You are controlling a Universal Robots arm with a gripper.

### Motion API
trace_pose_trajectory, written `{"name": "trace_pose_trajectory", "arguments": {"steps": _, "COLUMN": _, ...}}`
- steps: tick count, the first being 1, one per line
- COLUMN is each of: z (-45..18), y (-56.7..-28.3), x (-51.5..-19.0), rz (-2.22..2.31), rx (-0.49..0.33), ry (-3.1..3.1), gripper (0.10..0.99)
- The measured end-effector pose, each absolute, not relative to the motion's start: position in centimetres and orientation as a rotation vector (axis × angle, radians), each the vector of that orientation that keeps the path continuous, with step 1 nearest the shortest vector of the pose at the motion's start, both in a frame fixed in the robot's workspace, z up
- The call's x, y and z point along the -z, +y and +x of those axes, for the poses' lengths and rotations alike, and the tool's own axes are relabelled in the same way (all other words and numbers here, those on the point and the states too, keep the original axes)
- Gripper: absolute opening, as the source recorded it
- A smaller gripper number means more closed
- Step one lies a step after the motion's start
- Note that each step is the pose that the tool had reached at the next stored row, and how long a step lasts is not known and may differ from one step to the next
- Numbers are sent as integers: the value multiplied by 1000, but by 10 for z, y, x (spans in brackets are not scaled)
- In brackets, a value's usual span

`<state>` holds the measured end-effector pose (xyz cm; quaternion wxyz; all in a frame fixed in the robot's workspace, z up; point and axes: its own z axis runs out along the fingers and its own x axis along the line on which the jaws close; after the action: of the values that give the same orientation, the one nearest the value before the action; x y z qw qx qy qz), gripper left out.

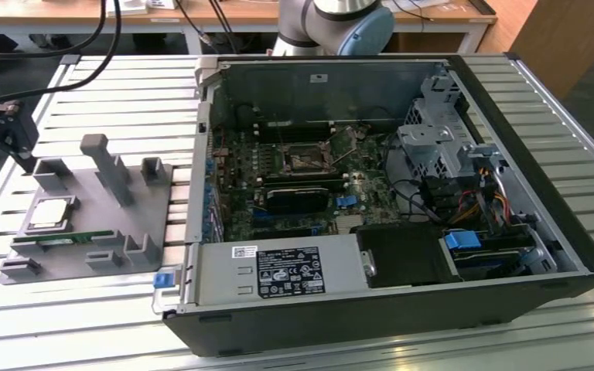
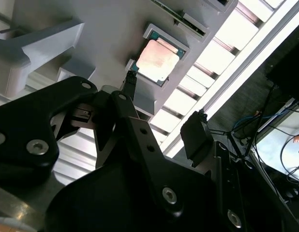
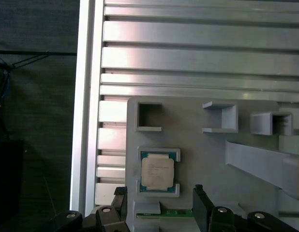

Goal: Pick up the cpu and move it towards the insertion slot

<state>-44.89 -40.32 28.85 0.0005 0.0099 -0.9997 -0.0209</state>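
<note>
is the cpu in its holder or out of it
In. The cpu lies flat in its recess on the grey fixture, and the open gripper is apart from it.

Flat square cpu (image 1: pixel 52 214) (image 2: pixel 157 61) (image 3: pixel 157 173): silver top, green rim, lying level in framed recess near grey holder (image 1: pixel 80 222) edge at exterior view's left. Insertion slot (image 1: pixel 305 160): silvery square frame, dark centre, toward motherboard (image 1: pixel 240 220) far edge.

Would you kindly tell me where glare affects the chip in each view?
Second wrist view: glare washes the chip pale pink, and the table slats blow out white; first wrist view: chip evenly lit, slats bright; exterior view: chip catches mild sheen.
</note>
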Motion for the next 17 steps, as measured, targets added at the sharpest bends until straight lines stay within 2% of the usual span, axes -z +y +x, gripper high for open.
{"name": "trace_pose_trajectory", "arguments": {"steps": 17, "z": -449, "y": -403, "x": -281, "rz": 31, "rx": 66, "ry": -3140, "gripper": 647}}
